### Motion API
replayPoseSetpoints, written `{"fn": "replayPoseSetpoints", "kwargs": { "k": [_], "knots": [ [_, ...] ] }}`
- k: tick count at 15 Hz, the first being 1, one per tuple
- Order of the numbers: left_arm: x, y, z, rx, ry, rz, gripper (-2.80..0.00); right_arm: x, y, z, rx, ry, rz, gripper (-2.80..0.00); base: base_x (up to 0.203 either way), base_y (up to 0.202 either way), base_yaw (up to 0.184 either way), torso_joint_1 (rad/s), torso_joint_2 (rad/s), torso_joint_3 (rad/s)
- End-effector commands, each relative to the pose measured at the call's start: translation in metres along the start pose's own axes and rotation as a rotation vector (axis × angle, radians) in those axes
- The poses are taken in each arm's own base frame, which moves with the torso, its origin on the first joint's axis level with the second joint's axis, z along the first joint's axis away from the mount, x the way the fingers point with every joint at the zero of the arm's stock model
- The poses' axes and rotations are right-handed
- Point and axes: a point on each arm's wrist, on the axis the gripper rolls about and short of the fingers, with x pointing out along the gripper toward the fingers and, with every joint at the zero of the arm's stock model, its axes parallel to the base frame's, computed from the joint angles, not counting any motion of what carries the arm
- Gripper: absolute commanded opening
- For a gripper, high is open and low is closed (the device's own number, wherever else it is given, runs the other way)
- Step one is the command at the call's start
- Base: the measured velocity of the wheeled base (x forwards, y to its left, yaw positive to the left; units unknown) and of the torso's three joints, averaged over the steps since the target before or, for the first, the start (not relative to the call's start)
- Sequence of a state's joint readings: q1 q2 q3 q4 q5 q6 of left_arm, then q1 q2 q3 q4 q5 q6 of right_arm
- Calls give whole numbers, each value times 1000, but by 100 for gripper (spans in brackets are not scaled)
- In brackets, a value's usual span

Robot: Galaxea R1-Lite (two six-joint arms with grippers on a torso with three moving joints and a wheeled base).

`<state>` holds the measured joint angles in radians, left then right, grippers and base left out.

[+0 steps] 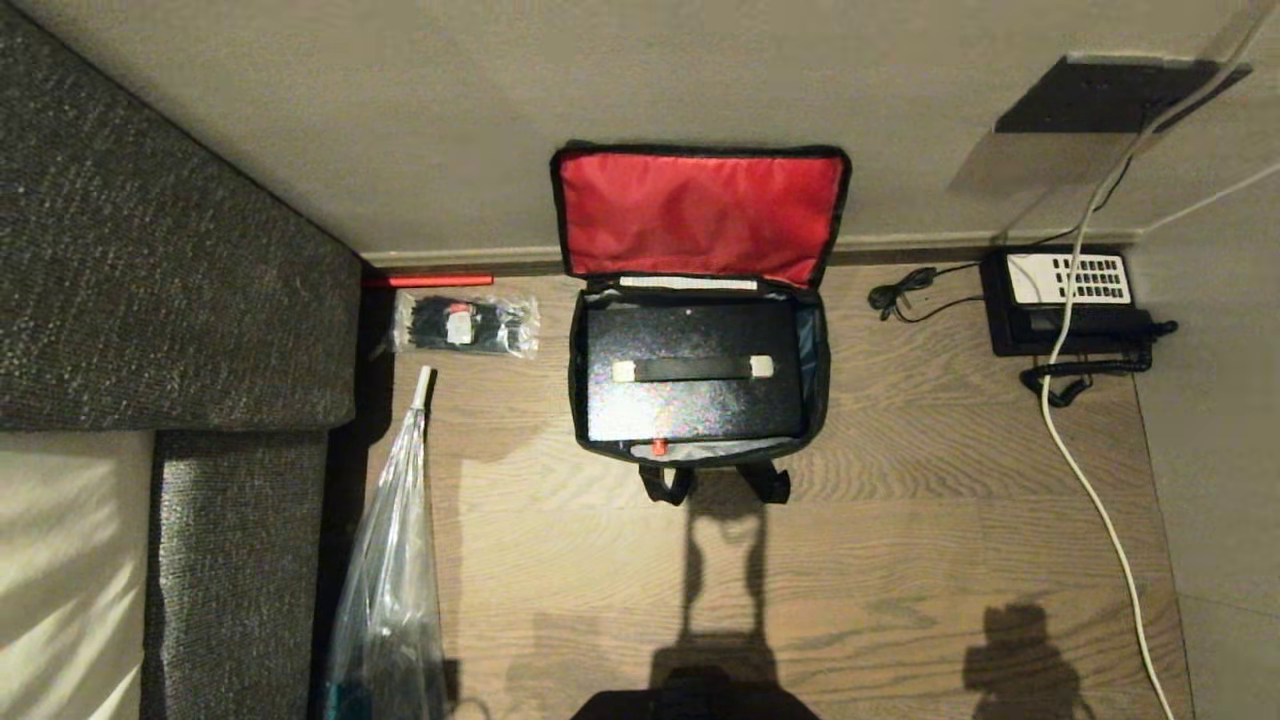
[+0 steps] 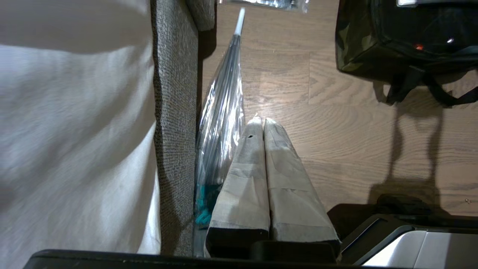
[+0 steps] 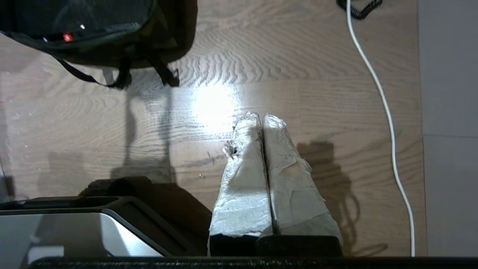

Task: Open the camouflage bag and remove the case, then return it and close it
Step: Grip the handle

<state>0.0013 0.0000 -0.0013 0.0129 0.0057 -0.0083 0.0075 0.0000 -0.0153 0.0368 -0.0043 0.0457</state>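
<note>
The camouflage bag [image 1: 578, 400] stands on the wooden floor against the wall, its red-lined lid [image 1: 700, 212] flipped up and back. Inside lies the case [image 1: 695, 405], black and speckled, with a black strap handle [image 1: 692, 369] and a small red latch [image 1: 659, 447] at its near edge. The bag's near corner also shows in the left wrist view [image 2: 354, 56] and the right wrist view [image 3: 164, 37]. Neither arm appears in the head view. My left gripper [image 2: 260, 121] hangs shut over bare floor beside the sofa. My right gripper [image 3: 260, 116] hangs shut over the floor, well short of the bag.
A grey sofa [image 1: 150, 270] fills the left side. A clear packet of black cable ties [image 1: 465, 323] lies by the wall, and a folded clear umbrella lies beside the sofa. A black telephone [image 1: 1065, 300] and a white cable [image 1: 1085, 480] are on the right.
</note>
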Motion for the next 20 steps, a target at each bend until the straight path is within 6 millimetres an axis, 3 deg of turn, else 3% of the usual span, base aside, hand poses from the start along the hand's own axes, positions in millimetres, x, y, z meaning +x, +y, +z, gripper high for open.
{"fn": "replayPoseSetpoints", "kwargs": {
  "k": [1,9,20],
  "knots": [
    [0,0,0,0,-1,1,-280,0,0,0,0,2,0,-280,0,0,0,-1,2,122],
    [0,0,0,-1,-2,1,-280,0,0,0,0,2,0,-280,0,0,0,2,2,125],
    [0,0,0,2,1,-1,-280,0,0,0,0,2,0,-280,-23,0,0,0,0,10]
  ]
}}
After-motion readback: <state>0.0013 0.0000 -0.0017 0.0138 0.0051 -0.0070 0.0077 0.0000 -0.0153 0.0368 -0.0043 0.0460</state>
